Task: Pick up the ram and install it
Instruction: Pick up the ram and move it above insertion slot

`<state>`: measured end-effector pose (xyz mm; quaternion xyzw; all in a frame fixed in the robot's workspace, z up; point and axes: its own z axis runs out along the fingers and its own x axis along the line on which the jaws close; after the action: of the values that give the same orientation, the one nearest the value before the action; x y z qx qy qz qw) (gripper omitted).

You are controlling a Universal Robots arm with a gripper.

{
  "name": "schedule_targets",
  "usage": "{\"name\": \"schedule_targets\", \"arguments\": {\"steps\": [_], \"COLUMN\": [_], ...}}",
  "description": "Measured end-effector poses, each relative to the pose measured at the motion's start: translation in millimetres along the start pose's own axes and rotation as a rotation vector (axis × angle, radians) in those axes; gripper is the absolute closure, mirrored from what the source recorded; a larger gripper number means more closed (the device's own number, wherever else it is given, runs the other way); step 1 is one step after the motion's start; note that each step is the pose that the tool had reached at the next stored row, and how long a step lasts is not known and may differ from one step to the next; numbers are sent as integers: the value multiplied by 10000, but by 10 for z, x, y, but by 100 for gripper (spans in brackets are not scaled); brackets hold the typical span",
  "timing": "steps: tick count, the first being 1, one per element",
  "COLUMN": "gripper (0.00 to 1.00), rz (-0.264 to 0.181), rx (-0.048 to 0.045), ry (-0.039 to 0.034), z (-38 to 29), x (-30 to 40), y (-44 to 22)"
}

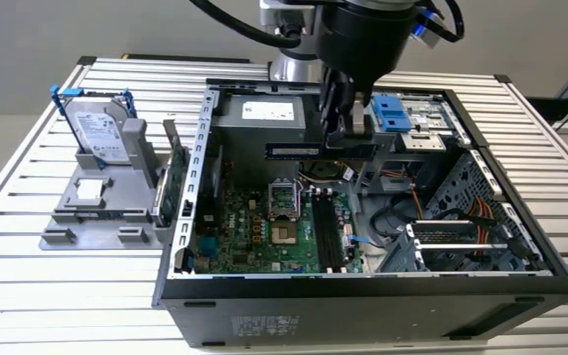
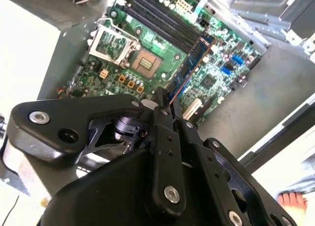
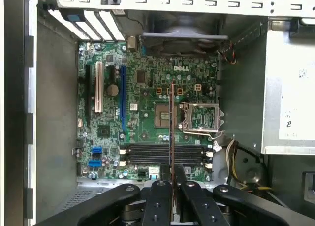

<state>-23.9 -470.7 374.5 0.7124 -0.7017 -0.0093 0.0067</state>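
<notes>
So the gripper (image 1: 349, 137) is clamped on the ram (image 1: 313, 151), pinching it toward one end of its upper edge. The stick hangs roughly level in the air inside the open computer case (image 1: 363, 296), above the motherboard (image 1: 254, 237). The arm is cut off at the top of the exterior view, and the fingers hide a bit of the stick where they grab it. In both wrist views the ram is seen edge-on. In the first wrist view it's barely a thin line running out from between the fingertips (no chips to make out there at all), and the second wrist view shows a sliver of its blue face. From the side in the exterior view it's a slim dark blue-green strip with a pale label. The black memory slots (image 3: 165, 154) lie on the board below, the stick clear of them. Toward the exterior view's left, a hard drive (image 1: 101, 129) with blue rails stands in a grey holder (image 1: 97, 214) on the slatted table (image 1: 27, 281).
</notes>
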Motion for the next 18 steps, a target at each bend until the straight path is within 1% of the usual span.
{"name": "schedule_targets", "arguments": {"steps": [15, 18], "gripper": [100, 100], "rz": [2, 1], "rx": [-1, -1], "ry": [1, 0], "z": [-12, -13], "x": [5, 6], "y": [-347, -399]}}
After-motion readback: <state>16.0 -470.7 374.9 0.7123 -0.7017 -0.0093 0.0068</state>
